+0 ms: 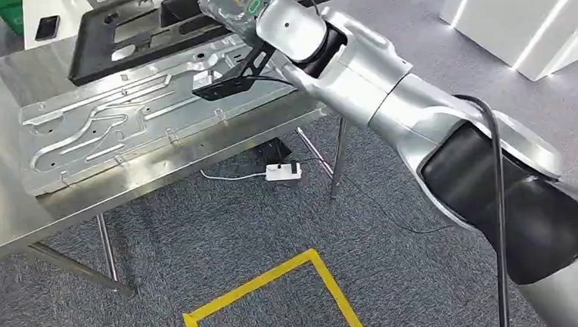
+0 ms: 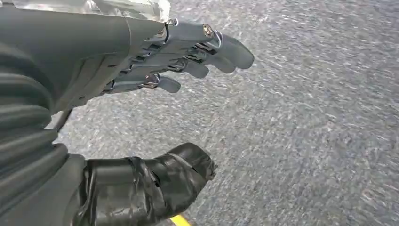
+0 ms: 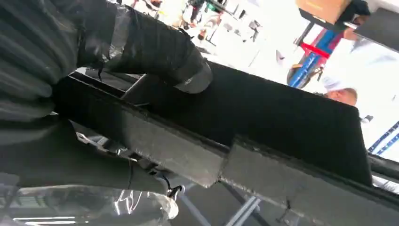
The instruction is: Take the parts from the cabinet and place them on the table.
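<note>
Black frame part (image 1: 149,32), a long flat piece with cut-outs, sits tilted over the far side of the steel desk (image 1: 15,203), its near edge above a large silver stamped metal panel (image 1: 146,111) that lies flat on the desk top. The right hand (image 1: 235,7) is at the frame's right portion; in the right wrist view the taped thumb (image 3: 183,66) presses over the top of the black frame's edge (image 3: 263,122), so this hand holds the frame. Whether the frame's far end rests on the desk cannot be told. The left hand (image 2: 155,94) hangs over grey carpet (image 2: 306,117), holding nothing, with its dark fingers (image 2: 207,52) stretched out and well apart from the thumb. Under the desk a white power strip (image 1: 283,171) lies on the carpet, and a yellow tape outline (image 1: 279,293) marks the floor nearer the robot.
</note>
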You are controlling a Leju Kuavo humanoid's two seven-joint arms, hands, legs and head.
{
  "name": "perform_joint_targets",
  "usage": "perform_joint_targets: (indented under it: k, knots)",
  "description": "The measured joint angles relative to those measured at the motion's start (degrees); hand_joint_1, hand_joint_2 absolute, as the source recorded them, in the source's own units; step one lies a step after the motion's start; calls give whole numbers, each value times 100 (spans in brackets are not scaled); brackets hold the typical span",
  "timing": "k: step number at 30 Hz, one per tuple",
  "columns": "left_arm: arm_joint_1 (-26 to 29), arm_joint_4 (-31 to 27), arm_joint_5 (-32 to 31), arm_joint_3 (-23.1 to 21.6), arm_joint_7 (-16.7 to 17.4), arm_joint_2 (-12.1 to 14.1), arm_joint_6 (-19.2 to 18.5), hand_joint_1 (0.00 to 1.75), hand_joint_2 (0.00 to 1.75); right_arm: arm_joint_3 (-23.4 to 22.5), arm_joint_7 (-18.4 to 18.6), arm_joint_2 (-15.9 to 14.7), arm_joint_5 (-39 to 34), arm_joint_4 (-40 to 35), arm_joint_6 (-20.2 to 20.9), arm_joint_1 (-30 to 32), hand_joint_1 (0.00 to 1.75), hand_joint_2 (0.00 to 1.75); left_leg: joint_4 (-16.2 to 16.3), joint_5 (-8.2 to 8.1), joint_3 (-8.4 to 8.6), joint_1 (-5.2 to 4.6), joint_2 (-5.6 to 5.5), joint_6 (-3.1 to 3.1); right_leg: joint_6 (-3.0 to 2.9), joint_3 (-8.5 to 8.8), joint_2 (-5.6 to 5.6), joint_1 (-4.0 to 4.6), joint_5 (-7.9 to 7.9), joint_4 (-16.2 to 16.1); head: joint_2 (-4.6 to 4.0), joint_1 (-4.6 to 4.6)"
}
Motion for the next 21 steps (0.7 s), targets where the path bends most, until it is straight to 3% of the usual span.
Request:
perform_joint_targets:
  k: [1, 2, 4, 5, 6, 7, 9, 10, 14, 15, 16, 18, 19, 20, 21]
  knots:
    - [-5, 0, -2, 4, 0, 2, 0, 0, 175, 0, 0, -6, -7, 0, 2, -10, 175, 175, 215, -109, -75, -27, 205, -28, -26, 32, -15, 4, -8, -28, 0, -24]
    - [-18, 0, -9, 4, -2, 13, 0, 0, 175, 0, 4, -11, -7, 2, 2, -20, 175, 175, 631, -280, -282, -19, 319, -56, -61, 51, -38, 8, -22, -30, 0, -24]
    - [-32, 2, -7, 7, -2, 9, -4, 0, 175, 0, -9, -11, -7, 2, 2, -11, 175, 175, 1415, -512, -724, -8, 401, -89, -80, 82, -57, 19, -50, -28, 0, -26]
    - [-31, 2, -7, 7, -2, 2, -9, 0, 175, 0, -24, -11, -7, 2, 0, 3, 175, 175, 1569, -485, -852, -3, 420, -92, -77, 97, -61, 23, -68, -25, 0, -26]
    - [-32, 2, -9, 7, -2, 2, -11, 0, 175, 0, -33, -11, -7, 2, 0, 14, 175, 175, 1457, -335, -840, -4, 427, -87, -77, 119, -68, 29, -86, -24, 0, -26]
    - [-32, 2, -9, 9, -2, 4, -13, 0, 175, 0, -33, -11, -6, 2, 0, 16, 175, 175, 1109, -87, -704, -4, 430, -74, -70, 150, -74, 34, -109, -24, 0, -24]
    - [-32, 2, -15, 13, -5, 18, -20, 0, 175, 0, -33, -11, -6, 2, -2, 1, 175, 175, 109, 419, -245, -11, 459, -33, -39, 217, -86, 36, -163, -24, 0, -26]
    - [-40, 2, -28, 13, -2, 18, -20, 0, 175, 0, -33, -11, -6, 4, -2, -16, 175, 175, -29, 311, -124, -66, 478, -20, -7, 210, -89, 70, -183, -24, 0, -24]
    - [-53, 2, -46, 13, -2, 33, -13, 0, 175, 0, -39, -13, -7, 11, -6, -21, 175, 175, -138, 288, -103, -85, 451, 96, 101, 222, -102, 58, -207, -56, 0, -15]
    - [-49, 2, -48, 15, -2, 33, -11, 0, 175, 0, -39, -26, -6, 13, -9, -21, 175, 175, -199, 304, -41, -34, 458, 140, 143, 202, -107, 62, -268, -18, 0, -11]
    - [-55, 2, -48, 15, -2, 33, -11, 0, 175, 0, -39, -33, -7, 15, -9, -29, 175, 175, -214, 288, -5, -48, 448, 166, 158, 140, -104, 49, -368, 180, 0, 2]
    - [-56, 2, -50, 17, -2, 35, -11, 0, 175, 0, -33, -39, -7, 22, -15, -19, 175, 175, -211, 248, 38, -67, 447, 240, 175, -317, -104, 38, -719, 1046, 0, 15]
    - [-57, 2, -50, 17, -2, 33, -11, 0, 175, 0, -35, -39, -4, 24, -15, 8, 175, 175, -210, 233, 56, -73, 447, 260, 180, -528, -104, 34, -821, 1405, 0, 19]
    - [-56, 2, -50, 17, -2, 33, -11, 0, 175, 2, -22, -42, 15, 26, -17, 51, 175, 175, -206, 207, 80, -73, 440, 273, 189, -731, -105, 31, -839, 1697, 0, 22]
    - [-55, 2, -52, 17, -2, 33, -11, 0, 175, 9, 2, -46, 20, 35, -17, 80, 175, 175, -199, 183, 107, -73, 424, 271, 187, -767, -107, 26, -706, 1655, 0, 26]
